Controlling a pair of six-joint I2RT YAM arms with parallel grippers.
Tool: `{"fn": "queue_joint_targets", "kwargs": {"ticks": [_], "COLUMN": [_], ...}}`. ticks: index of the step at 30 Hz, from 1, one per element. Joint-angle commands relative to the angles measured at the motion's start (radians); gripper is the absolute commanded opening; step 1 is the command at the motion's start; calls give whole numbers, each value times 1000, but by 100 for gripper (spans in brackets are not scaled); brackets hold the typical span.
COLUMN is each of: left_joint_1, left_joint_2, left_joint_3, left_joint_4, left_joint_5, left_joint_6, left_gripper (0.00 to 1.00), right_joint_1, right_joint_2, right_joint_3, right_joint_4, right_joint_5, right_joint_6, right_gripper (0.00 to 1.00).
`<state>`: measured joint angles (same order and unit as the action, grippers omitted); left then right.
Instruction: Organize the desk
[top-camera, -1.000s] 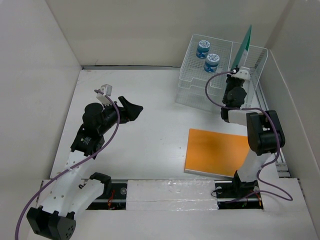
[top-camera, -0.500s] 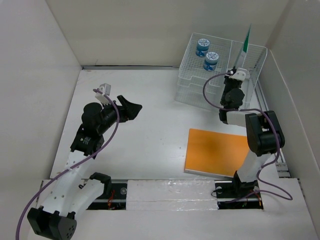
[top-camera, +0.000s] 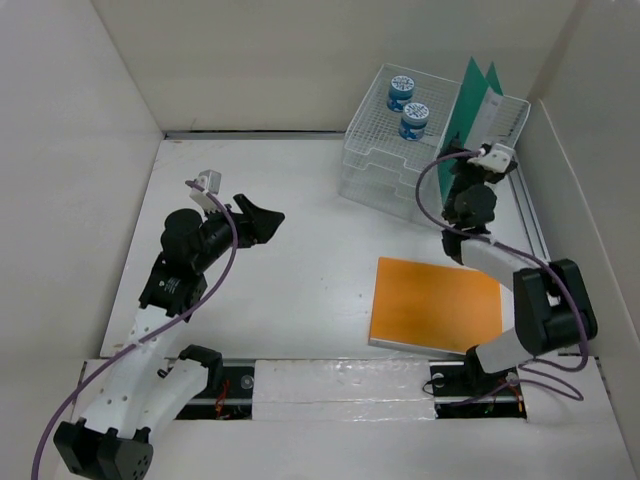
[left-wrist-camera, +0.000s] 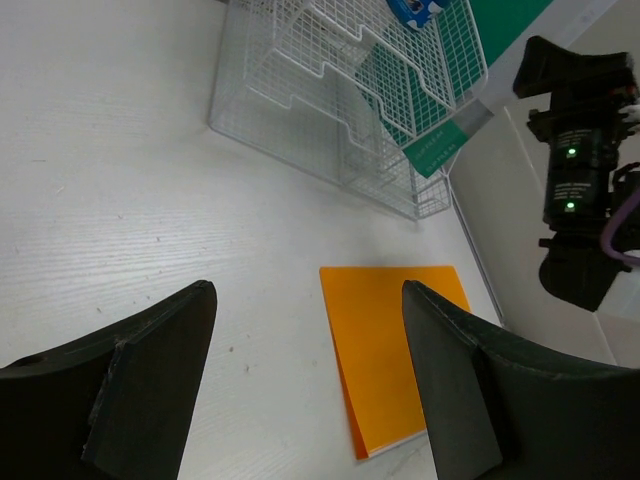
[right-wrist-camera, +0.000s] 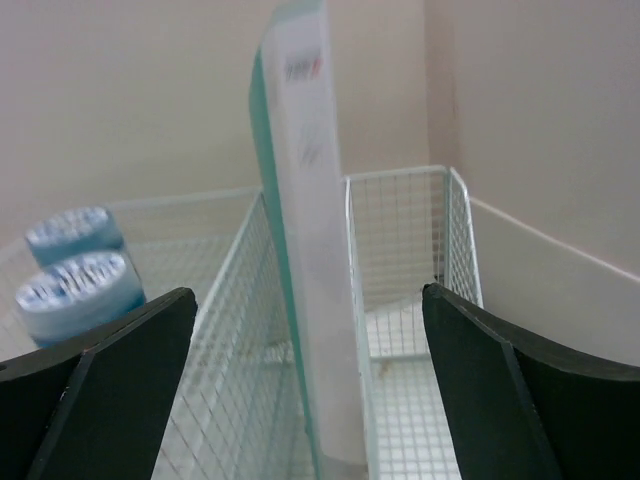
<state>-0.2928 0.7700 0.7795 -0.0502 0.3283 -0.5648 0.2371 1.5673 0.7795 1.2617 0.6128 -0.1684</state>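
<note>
The desk (top-camera: 290, 290) is a wide white tabletop. At its back right stands a wire-mesh rack (top-camera: 385, 175), with a green folder (top-camera: 470, 98) upright in its right compartment. My right gripper (right-wrist-camera: 308, 293) is open just in front of that compartment; the folder's pale edge (right-wrist-camera: 315, 250) stands between the spread fingers, touching neither. From above, the right gripper (top-camera: 472, 168) sits at the rack's near right corner. An orange folder (top-camera: 435, 303) lies flat at the desk's front right. My left gripper (top-camera: 262, 218) hovers open and empty over the left middle, and its wrist view looks toward the orange folder (left-wrist-camera: 395, 350).
Two blue-and-white round tubs (top-camera: 401, 92) (top-camera: 414, 120) sit on the rack's upper left tier. Beige wall panels enclose the desk on three sides. The right wall (right-wrist-camera: 540, 170) runs close beside the rack. The right arm (left-wrist-camera: 580, 170) shows in the left wrist view.
My right gripper has opened wide and let go of the green folder, which now stands by itself in the rack. The rack shifted slightly left. The left arm stayed still.
</note>
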Motion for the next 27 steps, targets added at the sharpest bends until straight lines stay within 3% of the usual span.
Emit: {"fn": "queue_joint_targets", "kwargs": {"ticks": [1,8,11,12,13,16,18,21,27], "left_joint_1": [4,4,4,4,4,4,4,4,4], "left_joint_2": [-21,-37,-44,-47,-48,-52,-48,-49,-54], "left_joint_3": [-5,-5,-5,0,1,6,6,6,6], "left_joint_4": [32,39,41,41,41,36,36,30,27], "left_joint_5": [34,40,35,34,29,25,28,31,28], "left_joint_6": [9,3,5,5,5,6,6,9,13], "left_gripper": [71,71,71,71,71,71,71,71,71], "right_joint_1": [-22,-84,-142,-154,-154,-176,-211,-266,-277], "right_joint_2": [-142,-243,-219,-201,-179,-101,-96,-14,126], "right_joint_3": [65,260,453,589,651,828,842,1011,1264], "right_joint_4": [-172,-664,-1002,-1110,-1303,-1542,-1547,-1675,-1868], "right_joint_5": [-33,-97,-212,-267,-277,-216,-307,-432,-407], "right_joint_6": [140,253,302,311,314,336,336,339,293], "right_gripper": [100,100,100,100,100,100,100,100,100]}}
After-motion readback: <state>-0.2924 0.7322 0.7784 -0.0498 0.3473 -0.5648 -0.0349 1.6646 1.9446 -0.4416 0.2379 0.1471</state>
